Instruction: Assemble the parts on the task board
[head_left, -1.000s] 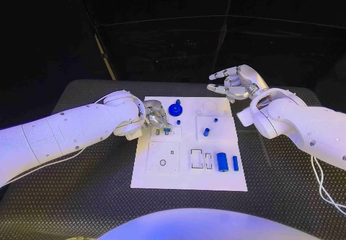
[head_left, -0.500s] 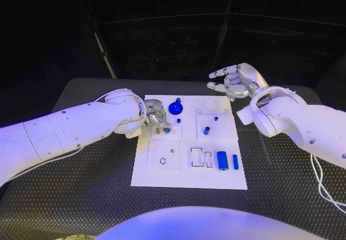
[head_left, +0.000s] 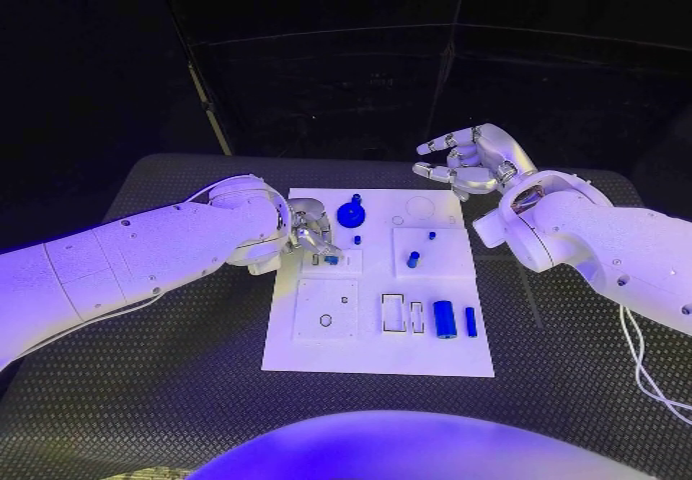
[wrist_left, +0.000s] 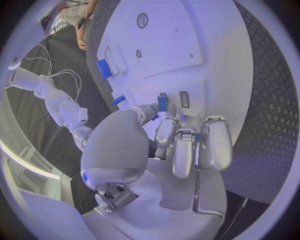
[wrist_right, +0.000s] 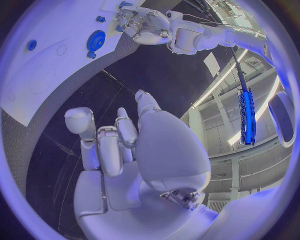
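A: What is the left robot hand (head_left: 307, 236) doing?

B: It is down at the left edge of the white board (head_left: 325, 350), fingertips pinching a small blue peg (head_left: 332, 259) right over a slot. The wrist view shows the peg (wrist_left: 162, 102) at the tips of its fingers, next to a narrow slot.

A: How will that peg handle?

B: My guess is light, stiff and smooth, so it could slip. Best held by its sides, upright, with a gentle squeeze.

A: And the right robot hand (head_left: 470, 162)?

B: It is raised beyond the far right corner of the board, fingers loosely apart, holding nothing.

A: What sits in the board's pockets?

B: A blue gear (head_left: 351, 216) at the far middle, short pegs right of it, and near the right a larger blue cylinder (head_left: 444, 321) with a thin bar (head_left: 470, 322) beside it. The rectangular cutouts (head_left: 392, 313) left of them look unfilled. All of it rests on the dark counter (head_left: 173, 400).
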